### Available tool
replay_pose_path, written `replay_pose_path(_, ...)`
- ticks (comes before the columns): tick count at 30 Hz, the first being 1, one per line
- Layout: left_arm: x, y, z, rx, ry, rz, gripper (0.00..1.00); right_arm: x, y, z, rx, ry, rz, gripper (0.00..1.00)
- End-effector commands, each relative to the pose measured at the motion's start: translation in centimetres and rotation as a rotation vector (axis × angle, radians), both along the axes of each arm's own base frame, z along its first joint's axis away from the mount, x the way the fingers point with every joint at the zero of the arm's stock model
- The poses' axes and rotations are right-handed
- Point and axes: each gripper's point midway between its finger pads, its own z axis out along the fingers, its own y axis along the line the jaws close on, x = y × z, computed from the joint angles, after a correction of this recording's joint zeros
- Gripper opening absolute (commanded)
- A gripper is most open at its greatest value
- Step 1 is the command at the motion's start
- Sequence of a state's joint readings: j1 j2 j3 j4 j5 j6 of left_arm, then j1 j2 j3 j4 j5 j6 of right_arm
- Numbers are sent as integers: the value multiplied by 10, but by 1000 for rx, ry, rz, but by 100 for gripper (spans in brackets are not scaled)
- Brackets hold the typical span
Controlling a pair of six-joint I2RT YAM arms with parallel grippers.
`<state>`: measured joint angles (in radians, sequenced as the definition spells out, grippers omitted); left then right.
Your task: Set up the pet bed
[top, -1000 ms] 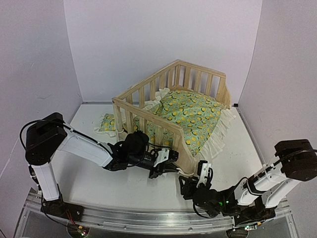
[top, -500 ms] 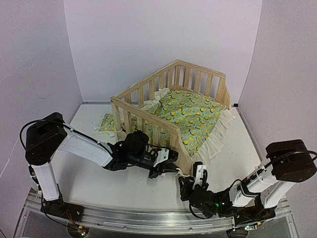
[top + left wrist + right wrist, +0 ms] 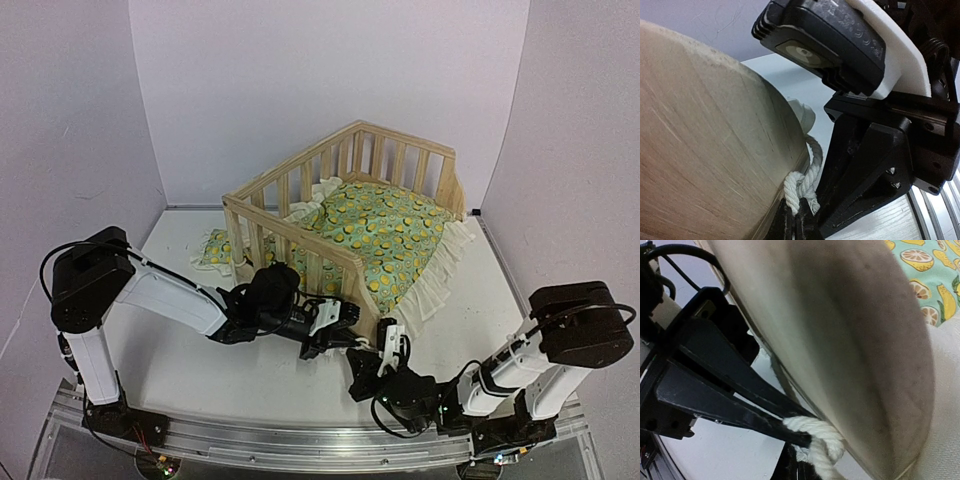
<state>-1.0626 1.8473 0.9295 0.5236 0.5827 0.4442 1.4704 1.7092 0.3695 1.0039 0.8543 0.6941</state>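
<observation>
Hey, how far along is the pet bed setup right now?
Done: the cushion lies in the wooden frame, though its ruffle spills over the low side. In hand: the left gripper and right gripper are both shut on the white rope at the frame's near corner. Left: the small pillow lies on the table outside the frame, so it probably has to go in.

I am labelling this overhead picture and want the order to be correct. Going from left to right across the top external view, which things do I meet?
Left arm's shoulder → small pillow → left tool → right tool → right arm's shoulder. The pet bed spans too wide to place.
</observation>
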Motion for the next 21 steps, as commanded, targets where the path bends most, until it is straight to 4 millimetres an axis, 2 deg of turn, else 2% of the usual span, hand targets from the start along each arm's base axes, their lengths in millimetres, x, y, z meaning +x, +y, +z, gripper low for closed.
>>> replay_pose_path(1,6,-1,30,-56,-11,19,2,-6,11,26,95,-25,77,0)
replay_pose_path(2,6,2,33,-57,-9,28,7,-8,11,25,96,-20,86,0)
replay_pose_path(6,9,16,40,-58,-4,86,37,-9,0,16,91,20,80,0)
replay_pose_path(9,11,31,40,-48,4,143,47,-11,-5,14,77,34,87,0)
replay_pose_path(10,11,36,38,-42,12,163,59,-12,-5,12,62,42,93,0)
replay_pose_path(11,12,41,35,-33,21,189,67,-13,-4,12,55,46,97,0)
replay_pose_path(12,13,46,30,-21,34,210,71,-14,-5,12,52,47,103,0)
replay_pose_path(15,19,52,9,20,91,283,92,-14,-5,13,43,39,113,0)
replay_pose_path(18,27,53,-6,8,134,346,93,-15,-5,13,44,43,115,0)
replay_pose_path(21,39,51,-6,-68,165,423,90,-15,-4,13,42,44,116,0)
